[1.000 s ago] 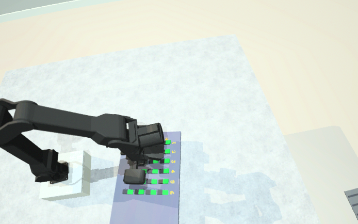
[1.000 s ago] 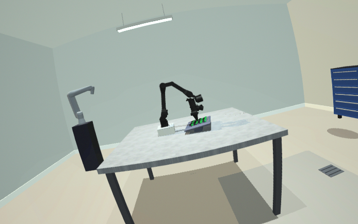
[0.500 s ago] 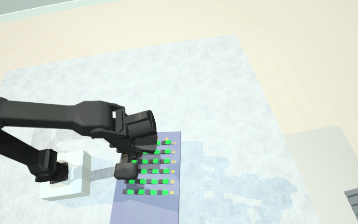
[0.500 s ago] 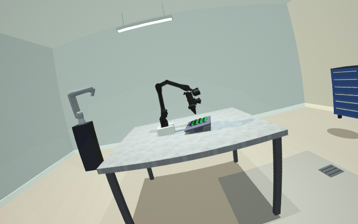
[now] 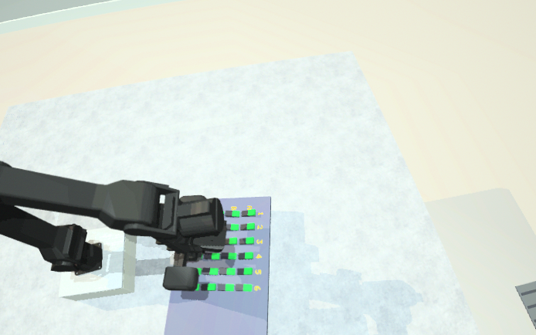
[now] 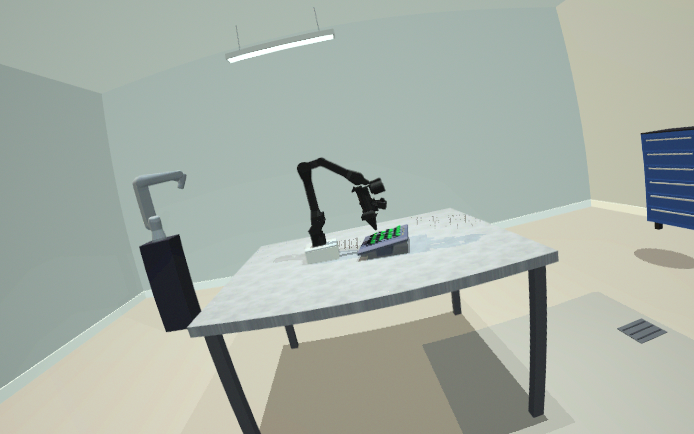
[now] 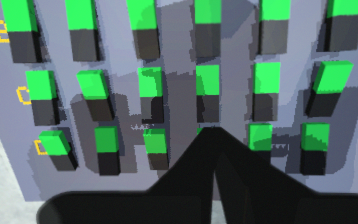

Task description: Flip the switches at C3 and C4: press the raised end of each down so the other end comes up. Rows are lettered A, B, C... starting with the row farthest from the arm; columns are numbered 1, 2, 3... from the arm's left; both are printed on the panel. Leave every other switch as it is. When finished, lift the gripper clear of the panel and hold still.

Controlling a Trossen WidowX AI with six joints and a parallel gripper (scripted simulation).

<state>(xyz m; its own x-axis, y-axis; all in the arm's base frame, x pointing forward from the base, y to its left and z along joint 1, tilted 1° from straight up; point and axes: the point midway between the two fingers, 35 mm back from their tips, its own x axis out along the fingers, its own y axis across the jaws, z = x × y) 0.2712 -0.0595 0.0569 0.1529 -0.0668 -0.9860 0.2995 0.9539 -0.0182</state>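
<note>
The tilted purple-blue panel (image 5: 217,316) (image 6: 404,236) (image 7: 27,172) carries rows of rocker switches, each with a green far half and a dark near half. In the wrist view, switch C3 (image 7: 150,83) and switch C4 (image 7: 207,81) stand in the middle of row C; which of their ends is raised is hard to tell. C4 also shows in the top view (image 5: 215,256), where the arm hides C3. My gripper (image 6: 376,228) (image 7: 211,135) is shut and empty. Its tips are just above the panel and cover most of D4 in the wrist view, nearer the arm than C4.
Other switches surround C3 and C4: C2 (image 7: 93,85) and C5 (image 7: 267,79) beside them, row B beyond, and D3 (image 7: 155,141) and D5 (image 7: 260,137) on the near side. The white arm base (image 5: 94,272) (image 6: 321,253) stands near the panel on the grey table (image 5: 276,130) (image 6: 286,291).
</note>
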